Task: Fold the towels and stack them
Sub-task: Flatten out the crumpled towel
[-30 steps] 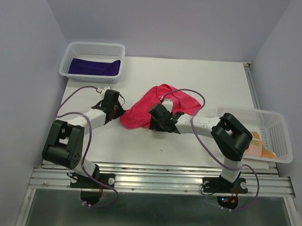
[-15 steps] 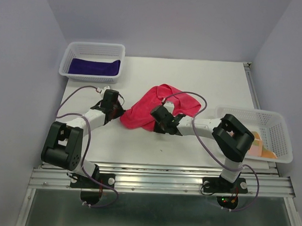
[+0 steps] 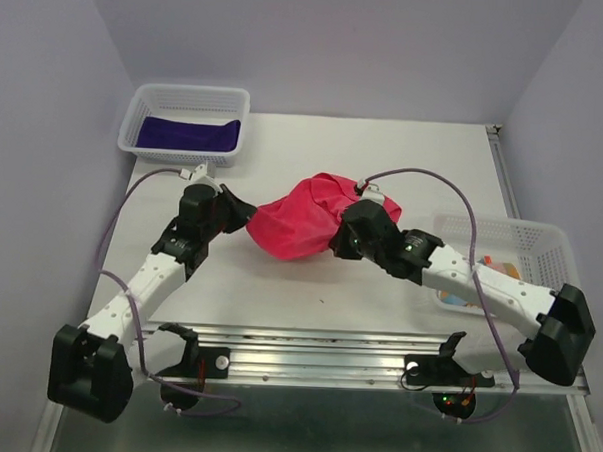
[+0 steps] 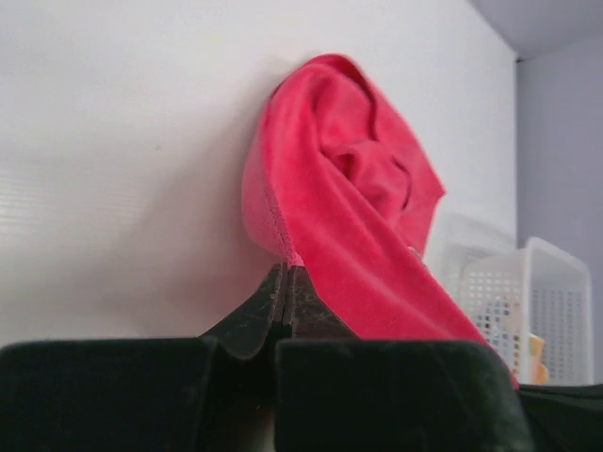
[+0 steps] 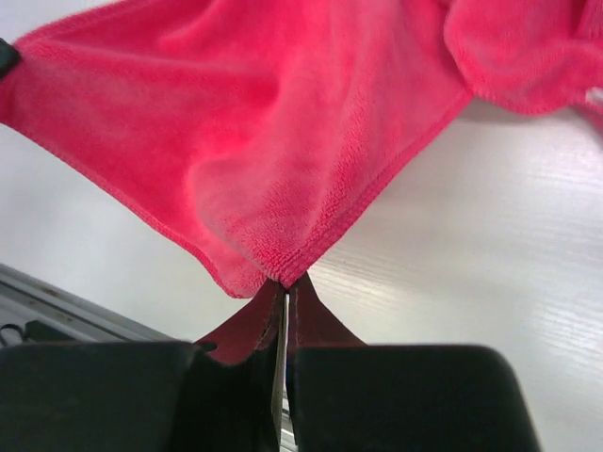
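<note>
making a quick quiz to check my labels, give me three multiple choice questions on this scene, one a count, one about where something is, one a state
1. How many grippers hold the pink-red towel?
A none
B one
C both

2. Where is the purple towel?
A in the far-left basket
B touching the pink-red towel
C draped over an arm

3. The pink-red towel is:
A folded in a neat square
B bunched and unfolded
C spread flat

Answers:
1 C: the left gripper and the right gripper are each shut on its edge in their own wrist views.
2 A: it lies inside that white mesh basket at the far left corner, apart from the other towel.
3 B: the top view shows it humped and creased, with no flat layers.
</note>
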